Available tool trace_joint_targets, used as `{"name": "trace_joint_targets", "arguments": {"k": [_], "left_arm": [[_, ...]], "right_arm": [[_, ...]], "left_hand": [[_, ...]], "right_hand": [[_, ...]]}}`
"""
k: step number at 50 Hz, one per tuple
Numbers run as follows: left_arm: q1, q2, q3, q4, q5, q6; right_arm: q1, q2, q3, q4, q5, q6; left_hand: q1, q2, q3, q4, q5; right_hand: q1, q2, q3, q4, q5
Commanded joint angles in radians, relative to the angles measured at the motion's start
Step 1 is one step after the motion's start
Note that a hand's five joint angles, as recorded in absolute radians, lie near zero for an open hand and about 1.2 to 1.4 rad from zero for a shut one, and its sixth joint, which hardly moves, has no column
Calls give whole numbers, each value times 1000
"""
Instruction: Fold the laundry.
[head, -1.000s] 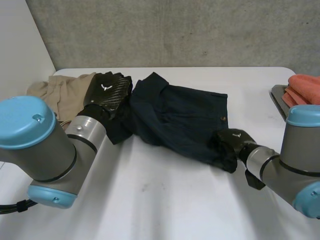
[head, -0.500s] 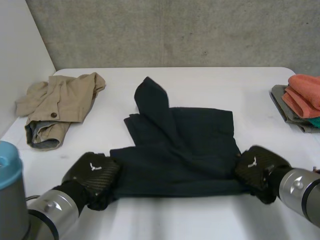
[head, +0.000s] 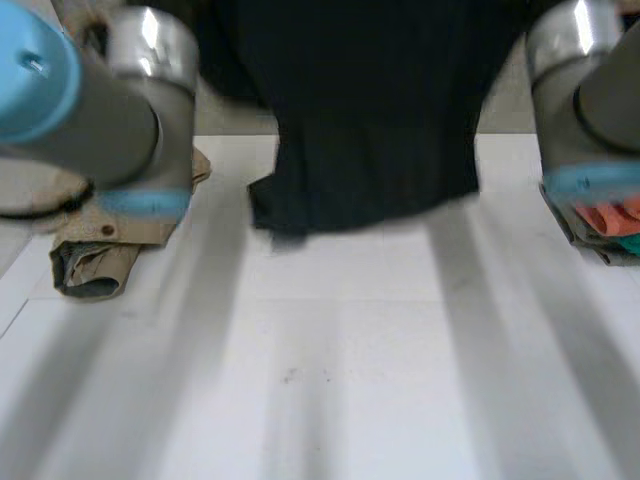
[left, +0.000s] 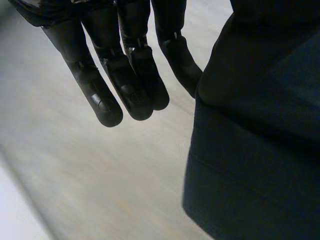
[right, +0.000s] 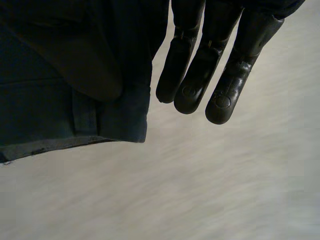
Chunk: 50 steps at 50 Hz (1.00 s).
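Above the far half of the worktop (head: 330, 380), the navy shorts (head: 370, 130) now hang in the air as one dark sheet between the raised left arm (head: 110, 100) and right arm (head: 590, 100). Half a second ago they lay flat on the surface with a hand at each near corner and one flap poking out toward the far side. That flap no longer stands apart. The lower edge hangs close over the worktop, a little lower at its left end, and I cannot tell whether it brushes the surface.

The left hand (left: 132, 75) has most of its fingers hanging straight and bare. The cloth bulges right beside them, so I judge it pinched there between the thumb and the nearest finger, though the pinch itself is covered. The right hand (right: 200, 75) looks the same, with straight free fingers and the cloth, a belt loop showing on it, gathered at their side and clamped.

The tan garment (head: 95, 250) at the left and the folded stack (head: 605, 225) at the right lie where they did.

This lift probably shakes the shorts straight. No fold is made yet, and they must go back down flat first.
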Motion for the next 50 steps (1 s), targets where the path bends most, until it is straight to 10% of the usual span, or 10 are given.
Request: {"name": "trace_joint_targets", "arguments": {"k": [1,30,50], "left_arm": [[30,13,11,179,14,-1],[-73,-37,-776,27,9,-67],[-183,246,-940,-717,-124,-77]], "right_arm": [[7,-5,-8,-218,-58,4],[39,71,647,90,-31,78],[-11,-209,886,729,-55,10]], "left_hand": [[249,195,201,193,244],[249,195,201,193,244],[249,195,201,193,244]], "right_hand": [[418,217,209,205,237],[418,217,209,205,237],[418,217,209,205,237]]}}
